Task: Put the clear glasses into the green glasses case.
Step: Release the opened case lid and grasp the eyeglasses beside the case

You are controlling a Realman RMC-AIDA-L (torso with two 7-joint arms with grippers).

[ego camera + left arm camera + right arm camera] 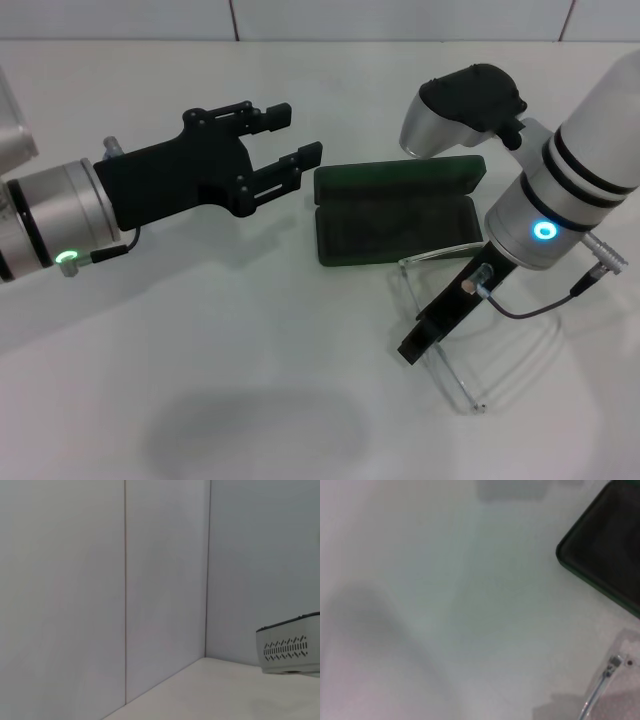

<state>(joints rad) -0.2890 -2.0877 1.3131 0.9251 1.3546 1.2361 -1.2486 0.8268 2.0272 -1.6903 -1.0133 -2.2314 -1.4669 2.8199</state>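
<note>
The green glasses case (395, 222) lies open at the table's middle, lid raised at the back, dark lining bare. Its corner shows in the right wrist view (607, 560). The clear glasses (432, 300) sit just in front of the case's right end, one thin arm running toward the table's front; a clear arm with its hinge (606, 674) appears in the right wrist view. My right gripper (420, 338) points down right at the glasses' lens, and whether it touches them is unclear. My left gripper (300, 133) hovers open just left of the case, holding nothing.
White table with a white wall behind. A grey vented box (290, 650) shows in the left wrist view beside the wall's corner. A cable (545, 300) loops from the right wrist.
</note>
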